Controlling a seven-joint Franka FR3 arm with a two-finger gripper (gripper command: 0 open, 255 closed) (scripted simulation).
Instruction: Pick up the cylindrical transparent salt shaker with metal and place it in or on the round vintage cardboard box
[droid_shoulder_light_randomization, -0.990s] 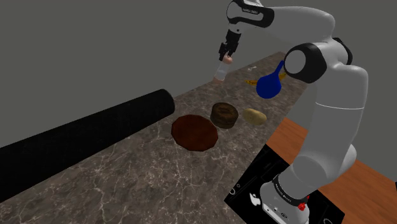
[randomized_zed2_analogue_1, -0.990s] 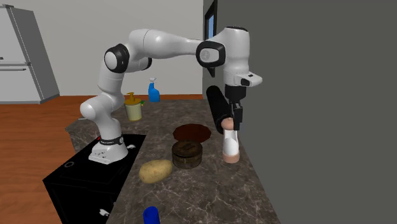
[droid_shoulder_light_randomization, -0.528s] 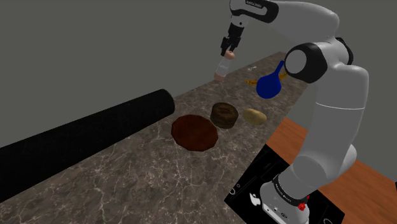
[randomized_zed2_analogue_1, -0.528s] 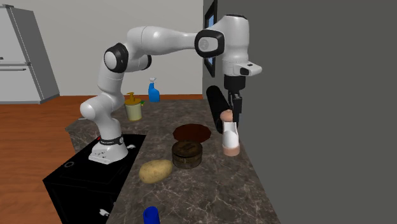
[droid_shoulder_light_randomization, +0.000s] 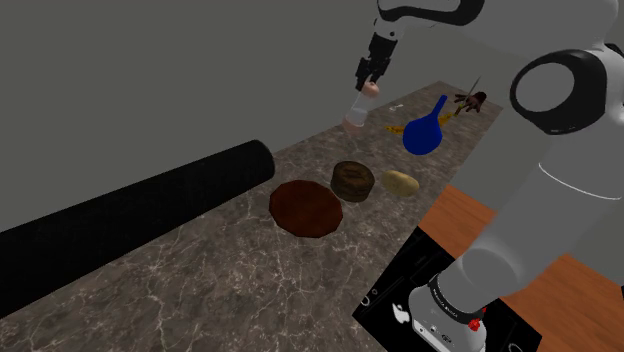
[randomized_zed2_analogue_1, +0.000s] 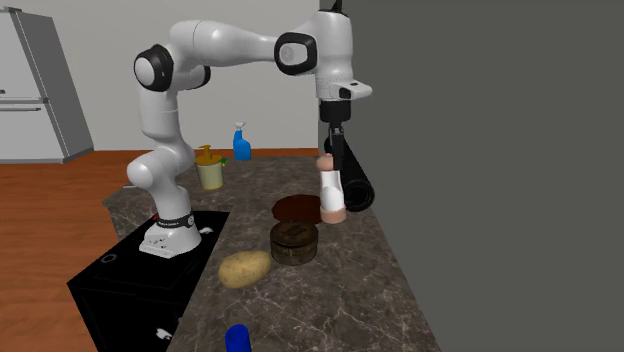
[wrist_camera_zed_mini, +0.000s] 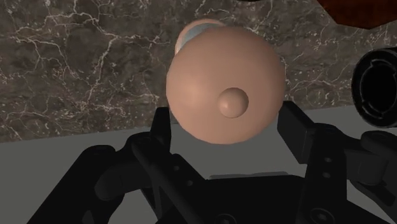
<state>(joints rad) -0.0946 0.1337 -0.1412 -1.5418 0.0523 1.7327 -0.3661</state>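
Above the wall-side edge of the dark marble tabletop (droid_shoulder_light_randomization: 210, 290), we see the end effector (droid_shoulder_light_randomization: 368, 84) clamped on the salt shaker (droid_shoulder_light_randomization: 355, 108). Its two black fingers (wrist_camera_zed_mini: 164, 130) press against either side of the pinkish domed cap. We read the shaker as hanging roughly upright and clear of the surface, with a pale see-through body and a pinkish base.

From the second exterior view, it overlaps that view's right edge of a dark reddish-brown disc (randomized_zed2_analogue_1: 298, 208) and sits in front of the end of a long black cylinder (randomized_zed2_analogue_1: 352, 180). Looking down along the end effector, we find bare marble under the shaker, with the disc and the cylinder's round end off to one side.

The round box (droid_shoulder_light_randomization: 352, 179), brown and squat, stands on the tabletop just beside the disc and apart from the shaker. A potato (droid_shoulder_light_randomization: 400, 183) lies just beside the box, and we spot a blue flask (droid_shoulder_light_randomization: 424, 131) beyond it, near the tabletop's edge.
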